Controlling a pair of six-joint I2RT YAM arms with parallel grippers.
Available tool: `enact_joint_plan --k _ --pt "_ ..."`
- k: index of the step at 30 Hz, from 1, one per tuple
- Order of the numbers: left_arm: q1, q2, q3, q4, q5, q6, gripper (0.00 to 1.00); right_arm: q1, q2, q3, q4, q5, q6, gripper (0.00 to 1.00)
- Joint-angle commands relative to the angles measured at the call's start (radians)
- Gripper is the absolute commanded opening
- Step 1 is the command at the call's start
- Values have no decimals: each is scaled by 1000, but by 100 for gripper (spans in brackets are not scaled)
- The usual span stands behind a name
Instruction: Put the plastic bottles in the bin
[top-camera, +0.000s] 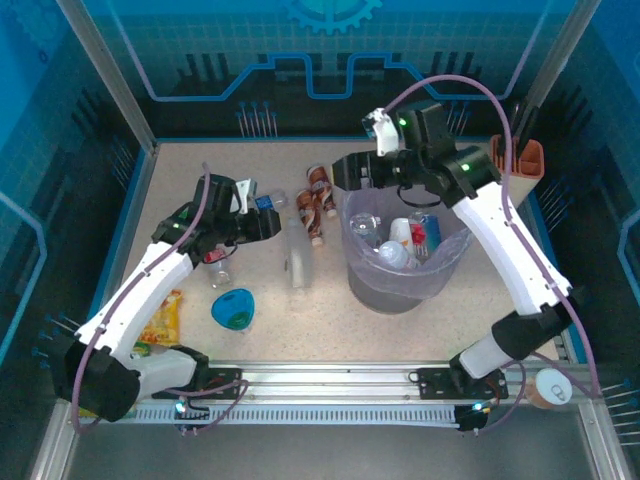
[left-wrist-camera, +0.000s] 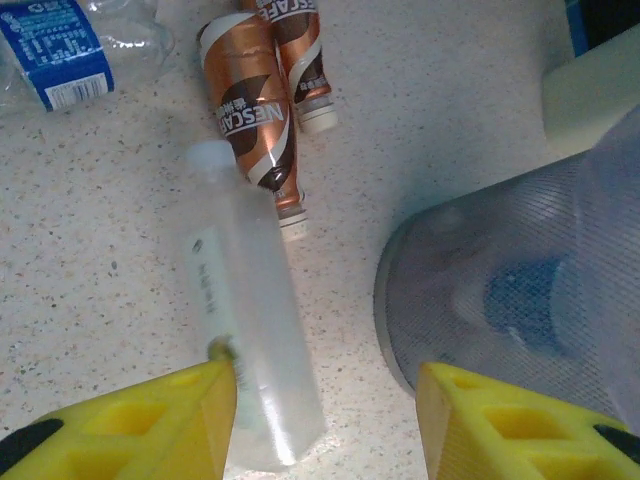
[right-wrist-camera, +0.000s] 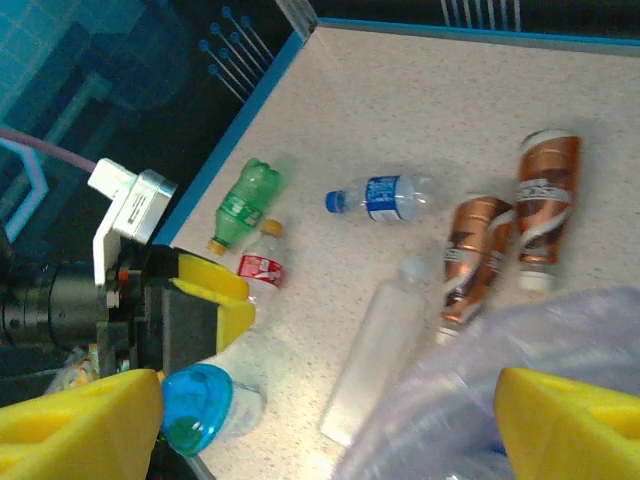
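Left claw (left-wrist-camera: 325, 425): spread, empty.
Frosted bottle (left-wrist-camera: 245, 340): lower centre, lying on desk (left-wrist-camera: 100, 250) between the jaws, nearer the left-of-frame one.
Right claw (right-wrist-camera: 325, 430): spread, empty; bin (right-wrist-camera: 520, 340) lower right.

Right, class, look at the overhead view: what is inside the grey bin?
Inside the bin lie several plastic bottles: one whitish, one with a blue-and-red label, others clear. The bin's floor and anything beneath those bottles is covered.
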Motion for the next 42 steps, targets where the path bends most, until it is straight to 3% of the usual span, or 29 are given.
enact_joint_plan --k 1,4,5,10,14,22,27,32,35,42 --pt "-5 14 68 -87 -45 -7 55 15 29 72 12 -2 31 87" --pt "-7 27 17 -108 -53 -64 64 3 12 70 -21 43 12 87" --pt "-15 23 -16 -93 -41 -96 72 -7 2 66 -35 58 9 88" --pt "-104 63 -115 -71 -104 -148 92 -70 -70 -23 -37 91 19 89" --pt "-174 152 -112 -58 -162 -146 99 -122 -120 -89 -24 97 32 90" --pt "-244 327 -126 -6 -177 -152 99 -161 -156 -134 -34 115 25 92" --pt "-263 401 -141 45 -171 -162 89 -167 -155 -146 -32 113 24 92" --pt "-265 428 -159 80 -165 -177 64 -168 -158 -156 -26 102 26 92" --pt "-265 423 -155 69 -184 -177 54 -168 -160 -153 -26 98 23 92" --pt "-257 294 -90 5 -211 -143 49 -140 -140 -105 -21 28 24 91"
